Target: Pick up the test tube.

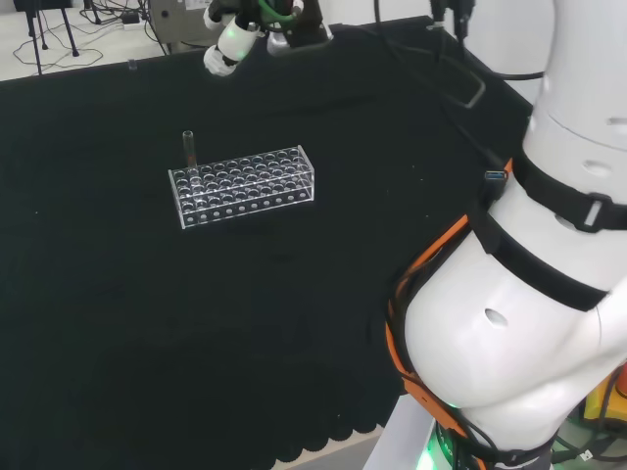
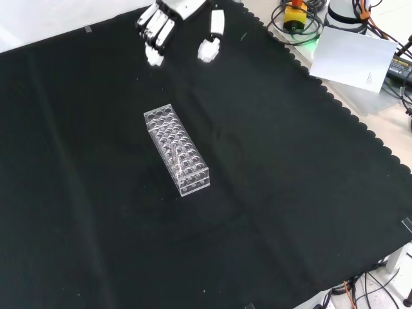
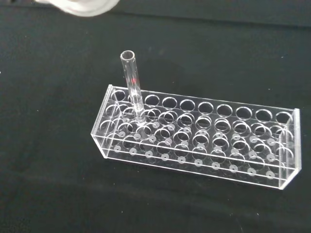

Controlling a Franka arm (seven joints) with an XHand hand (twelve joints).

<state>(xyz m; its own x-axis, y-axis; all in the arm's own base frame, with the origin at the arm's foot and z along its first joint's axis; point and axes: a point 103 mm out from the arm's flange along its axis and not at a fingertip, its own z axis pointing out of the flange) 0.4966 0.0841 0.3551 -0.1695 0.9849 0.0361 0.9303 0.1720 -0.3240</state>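
Arm (image 1: pixel 509 333): big glossy white links, rounded and bulbous, small round dimple in the lower shell. Black straps (image 1: pixel 549 259) band the links; an orange cable (image 1: pixel 431 257) runs along the edge, and a black plug sticks out at the side. Green glow at the base. Hand (image 2: pixel 168 19): white finger segments with black joints, pale tips; green wiring at the wrist (image 1: pixel 279 12).

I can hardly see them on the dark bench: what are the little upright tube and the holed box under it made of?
The clear test tube looks like glass or clear plastic: see-through, glossy, with bright edge glints. The clear rectangular rack looks like acrylic plastic: transparent flat sheets with shiny edges and drilled round holes. The black cloth beneath is matte fabric.
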